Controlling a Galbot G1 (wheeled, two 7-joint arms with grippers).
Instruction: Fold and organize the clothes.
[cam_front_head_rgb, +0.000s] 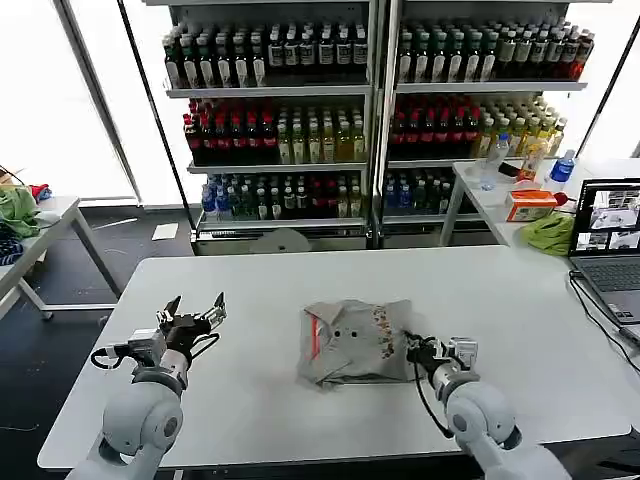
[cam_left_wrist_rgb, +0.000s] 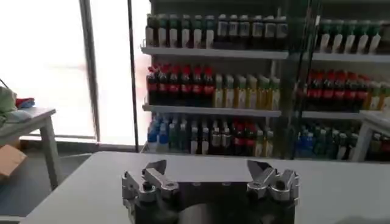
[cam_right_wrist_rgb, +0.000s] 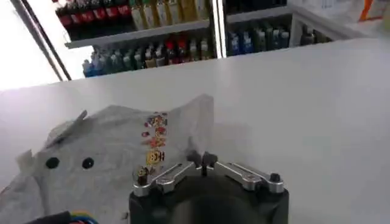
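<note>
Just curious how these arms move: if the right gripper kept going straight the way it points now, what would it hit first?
Most likely the grey shirt. The right gripper, fingers shut, sits at the shirt's edge and points into the cloth, so it would press into that fabric almost at once, though exact depth is hard to judge.

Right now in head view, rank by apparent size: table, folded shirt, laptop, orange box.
1. table
2. folded shirt
3. laptop, cut off at the edge, so its rank is unsure
4. orange box, farther back
</note>
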